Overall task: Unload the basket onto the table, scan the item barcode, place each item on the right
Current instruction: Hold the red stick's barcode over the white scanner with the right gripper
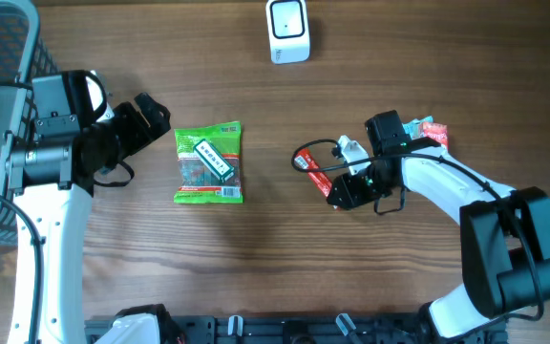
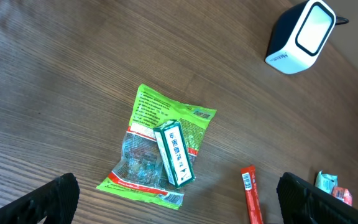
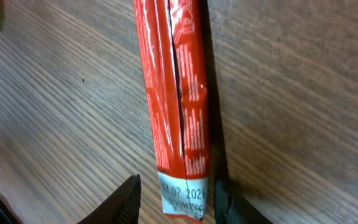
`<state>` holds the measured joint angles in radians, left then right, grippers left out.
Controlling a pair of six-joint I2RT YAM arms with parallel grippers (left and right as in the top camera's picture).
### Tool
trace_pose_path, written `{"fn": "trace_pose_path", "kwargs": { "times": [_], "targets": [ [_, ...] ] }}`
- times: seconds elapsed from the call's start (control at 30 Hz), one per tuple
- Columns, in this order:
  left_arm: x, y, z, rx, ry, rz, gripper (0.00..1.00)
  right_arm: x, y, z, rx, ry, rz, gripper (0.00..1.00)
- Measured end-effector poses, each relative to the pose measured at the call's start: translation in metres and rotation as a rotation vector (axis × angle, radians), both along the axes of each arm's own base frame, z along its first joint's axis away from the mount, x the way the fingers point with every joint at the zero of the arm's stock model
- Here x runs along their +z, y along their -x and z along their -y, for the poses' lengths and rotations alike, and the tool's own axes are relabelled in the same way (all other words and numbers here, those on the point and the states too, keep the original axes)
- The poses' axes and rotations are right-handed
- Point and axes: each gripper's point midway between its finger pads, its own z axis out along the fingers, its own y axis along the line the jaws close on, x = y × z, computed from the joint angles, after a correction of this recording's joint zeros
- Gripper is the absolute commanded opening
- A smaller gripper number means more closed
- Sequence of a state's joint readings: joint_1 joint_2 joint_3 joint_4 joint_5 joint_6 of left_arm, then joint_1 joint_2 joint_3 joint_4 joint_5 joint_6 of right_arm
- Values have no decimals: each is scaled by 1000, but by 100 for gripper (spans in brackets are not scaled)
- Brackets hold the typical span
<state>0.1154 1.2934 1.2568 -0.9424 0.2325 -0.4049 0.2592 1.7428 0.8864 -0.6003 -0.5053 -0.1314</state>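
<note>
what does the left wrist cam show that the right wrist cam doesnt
Only the left wrist view: the small green box lying on the green snack packet, and the white barcode scanner. Only the right wrist view: the date stamp on the end of the red stick sachet, with the right end effector straddling that end. Both: the red stick sachet, the wooden table and the green snack packet, just its edge in the right one.

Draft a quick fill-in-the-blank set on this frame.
The right gripper straddles the ____ stick packet. The small green box lies ____ the snack bag. The left gripper is wide ____ and holds nothing.
Missing: red; on top of; open.
</note>
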Motion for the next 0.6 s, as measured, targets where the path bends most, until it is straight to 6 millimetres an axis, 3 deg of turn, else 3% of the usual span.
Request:
{"fn": "trace_pose_path", "kwargs": {
  "times": [0.23,0.43,0.53,0.6],
  "targets": [
    [0,0,0,0,0,0,100,0,-2,0,0,-2,11,27],
    [0,0,0,0,0,0,100,-5,1,0,-7,-8,12,26],
    [0,0,0,0,0,0,100,-6,-2,-2,-25,-25,37,4],
    [0,0,0,0,0,0,100,-8,0,-2,-36,-29,29,4]
  ]
}}
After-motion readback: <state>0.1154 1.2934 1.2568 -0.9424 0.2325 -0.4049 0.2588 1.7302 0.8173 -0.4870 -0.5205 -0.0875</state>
